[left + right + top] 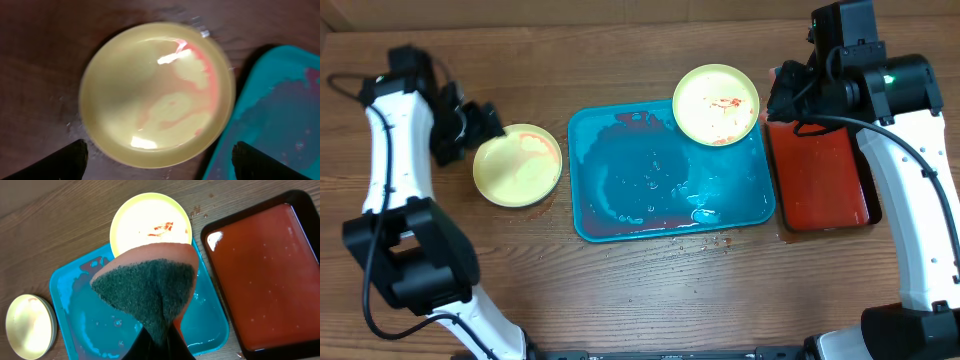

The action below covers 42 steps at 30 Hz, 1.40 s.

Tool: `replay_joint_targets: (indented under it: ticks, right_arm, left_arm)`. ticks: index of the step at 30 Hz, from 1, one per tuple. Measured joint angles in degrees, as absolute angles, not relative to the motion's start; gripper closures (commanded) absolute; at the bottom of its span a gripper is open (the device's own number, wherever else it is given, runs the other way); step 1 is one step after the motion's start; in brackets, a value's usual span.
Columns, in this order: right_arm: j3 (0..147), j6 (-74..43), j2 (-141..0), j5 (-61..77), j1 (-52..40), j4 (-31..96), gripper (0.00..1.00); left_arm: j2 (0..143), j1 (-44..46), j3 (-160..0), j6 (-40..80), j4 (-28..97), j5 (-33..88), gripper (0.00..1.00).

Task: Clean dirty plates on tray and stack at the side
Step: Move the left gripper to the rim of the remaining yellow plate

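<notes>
I read the table [650,290] as brown wood with clear grain and a dull, low sheen. The turquoise tray [610,190] looks like smooth plastic, glossy and streaked with wet film. The left plate [517,165] and the plate on the tray corner [716,103] both look like smooth, shiny plastic; my left wrist view catches bright glare on the first. The red tray [820,180] is glossy, with a dark rim. The scouring sponge [150,290] shows a rough, fibrous green face over a smoother orange backing, both matt
</notes>
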State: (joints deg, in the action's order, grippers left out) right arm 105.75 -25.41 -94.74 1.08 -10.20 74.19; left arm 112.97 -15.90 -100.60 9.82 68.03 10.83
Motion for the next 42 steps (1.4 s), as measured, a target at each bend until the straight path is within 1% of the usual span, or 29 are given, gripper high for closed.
replay_joint_targets:
  ticks: [2,9,11,15,17,21,27,33,35,37,38,41,42]
  right_arm:
    - [105.8,-25.4,-94.7,1.1,-10.2,74.2,0.96]
    - [105.8,-25.4,-94.7,1.1,-10.2,74.3,0.96]
    - [105.8,-25.4,-94.7,1.1,-10.2,74.6,0.96]
    - [105.8,-25.5,-94.7,1.1,-10.2,75.3,0.96]
    - [105.8,-25.4,-94.7,1.1,-10.2,75.9,0.96]
    - [105.8,-25.4,-94.7,1.1,-10.2,76.4,0.96]
    - [105.8,-25.5,-94.7,1.1,-10.2,76.6,0.96]
    - [105.8,-25.4,-94.7,1.1,-10.2,76.7,0.96]
    - [105.8,-25.4,-94.7,1.1,-10.2,76.8,0.96]
    - [105.8,-25.4,-94.7,1.1,-10.2,76.8,0.96]
    - [105.8,-25.4,-94.7,1.1,-10.2,76.8,0.96]
    - [105.8,-25.4,-94.7,1.1,-10.2,77.0,0.96]
    - [105.8,-25.4,-94.7,1.1,-10.2,77.0,0.96]
  left_arm:
    - [112.5,-11.8,-103.0,9.8,66.4,10.8,0.00]
    - [113.6,7.1,-105.3,11.3,53.1,11.3,0.00]
    - [116.5,11.9,-107.0,12.8,50.7,11.6,0.00]
    - [124.8,17.9,-113.0,14.7,50.6,11.8,0.00]
    - [130.5,20.5,-117.8,15.3,51.5,11.7,0.00]
    - [135.8,23.5,-121.5,17.9,51.6,9.2,0.00]
    - [138.6,26.2,-121.9,22.5,48.5,7.4,0.00]
    - [140.0,27.3,-122.0,24.5,47.1,6.6,0.00]
    - [140.5,27.5,-122.0,24.8,47.1,6.6,0.07]
    - [141.2,27.6,-122.0,25.2,47.2,6.6,0.31]
    - [141.6,27.6,-122.0,25.5,47.4,6.6,0.41]
    - [142.3,27.6,-122.0,25.7,48.4,6.6,0.59]
    - [142.4,27.6,-122.0,25.6,48.4,6.5,0.70]
